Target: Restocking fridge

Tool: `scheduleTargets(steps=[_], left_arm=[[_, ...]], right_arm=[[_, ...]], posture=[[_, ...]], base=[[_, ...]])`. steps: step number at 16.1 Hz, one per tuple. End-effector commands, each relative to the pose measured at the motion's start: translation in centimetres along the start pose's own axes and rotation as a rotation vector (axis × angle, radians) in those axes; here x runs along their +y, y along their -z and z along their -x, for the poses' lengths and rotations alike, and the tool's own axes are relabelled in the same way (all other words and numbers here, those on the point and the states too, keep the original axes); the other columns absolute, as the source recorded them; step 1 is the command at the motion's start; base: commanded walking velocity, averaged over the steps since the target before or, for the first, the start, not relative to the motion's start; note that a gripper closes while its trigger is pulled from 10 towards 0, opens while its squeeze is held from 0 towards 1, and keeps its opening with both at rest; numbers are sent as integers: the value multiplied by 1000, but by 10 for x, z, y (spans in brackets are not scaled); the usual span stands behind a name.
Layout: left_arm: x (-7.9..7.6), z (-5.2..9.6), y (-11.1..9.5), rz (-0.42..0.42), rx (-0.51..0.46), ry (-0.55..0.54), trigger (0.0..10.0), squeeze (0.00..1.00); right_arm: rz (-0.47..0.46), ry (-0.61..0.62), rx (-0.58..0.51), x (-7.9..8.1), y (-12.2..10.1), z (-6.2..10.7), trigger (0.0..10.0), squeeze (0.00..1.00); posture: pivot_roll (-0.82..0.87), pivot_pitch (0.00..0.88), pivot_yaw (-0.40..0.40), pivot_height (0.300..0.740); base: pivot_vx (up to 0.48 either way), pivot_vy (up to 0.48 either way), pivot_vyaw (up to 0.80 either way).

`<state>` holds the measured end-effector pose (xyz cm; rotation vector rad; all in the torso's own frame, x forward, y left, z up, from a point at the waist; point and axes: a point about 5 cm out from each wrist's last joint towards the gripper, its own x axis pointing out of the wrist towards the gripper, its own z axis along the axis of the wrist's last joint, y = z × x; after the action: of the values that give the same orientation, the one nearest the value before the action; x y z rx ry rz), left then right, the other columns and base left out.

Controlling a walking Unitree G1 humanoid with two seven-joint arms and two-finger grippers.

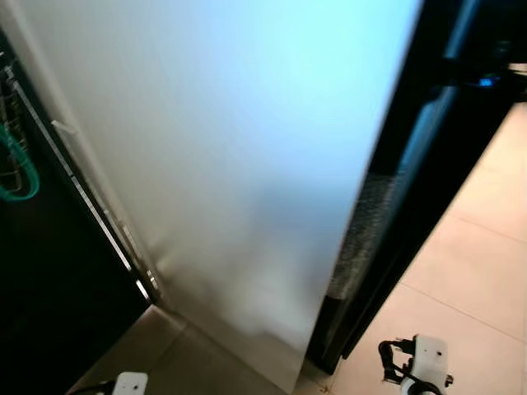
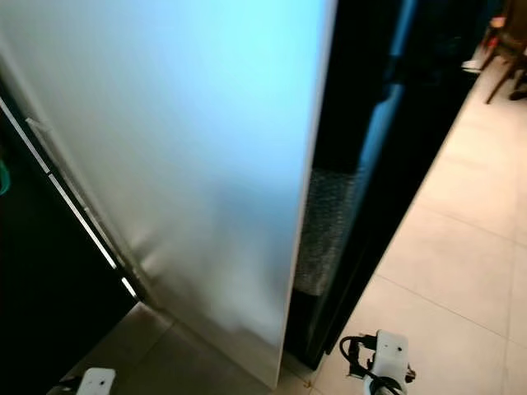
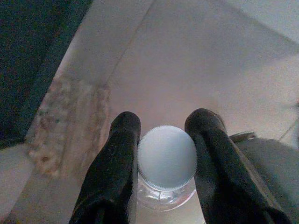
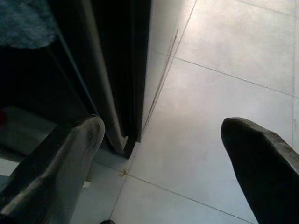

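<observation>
Clear bottle (image 3: pixel 166 161) sits capped between the left gripper (image 3: pixel 163 154) fingers (image 3: pixel 117 168), held tight. Right gripper (image 4: pixel 163 154) gapes wide over floor tiles (image 4: pixel 224 56) beside the fridge door (image 1: pixel 222 148).

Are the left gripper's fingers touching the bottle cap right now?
Touching. The left wrist view shows the left gripper with both black fingers pressed against the sides of the bottle cap, no gap on either side.

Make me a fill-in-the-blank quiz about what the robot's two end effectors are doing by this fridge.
1. The left end effector is shut on a clear ____ with a pale cap.
2. The right end effector is ____, holding nothing.
3. The white fridge door stands ____.
4. The floor is covered in pale ____.

Missing: bottle; open; open; tiles
</observation>
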<state>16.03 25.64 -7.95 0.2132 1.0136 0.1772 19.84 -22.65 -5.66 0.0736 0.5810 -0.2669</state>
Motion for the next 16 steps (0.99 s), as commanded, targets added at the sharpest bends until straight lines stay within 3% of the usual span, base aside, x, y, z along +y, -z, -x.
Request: scheduleTargets(steps=[1, 3, 8, 13, 16], left_arm=[[14, 1, 8, 31, 36, -43, 10000, 0], [19, 2, 8, 63, 36, -60, 10000, 0], [4, 3, 16, 56, 26, -32, 10000, 0], [-12, 3, 17, 51, 29, -8, 10000, 0], [-10, 3, 17, 54, 39, -12, 10000, 0]], right_arm=[[-34, 20, -48, -1, -12, -5, 10000, 0], [-20, 25, -105, -4, -23, -7, 10000, 0], [8, 67, -270, -10, -33, 2, 10000, 0], [92, -104, -461, 3, -49, 22, 10000, 0], [127, -121, -534, 6, -67, 28, 10000, 0]], posture=[[2, 0, 15, 740], [-17, 0, 43, 740], [-21, 0, 18, 740], [-38, 0, -9, 740], [-66, 0, -19, 740]], base=[[0, 0, 0], [0, 0, 0], [0, 0, 0], [0, 0, 0], [0, 0, 0]])
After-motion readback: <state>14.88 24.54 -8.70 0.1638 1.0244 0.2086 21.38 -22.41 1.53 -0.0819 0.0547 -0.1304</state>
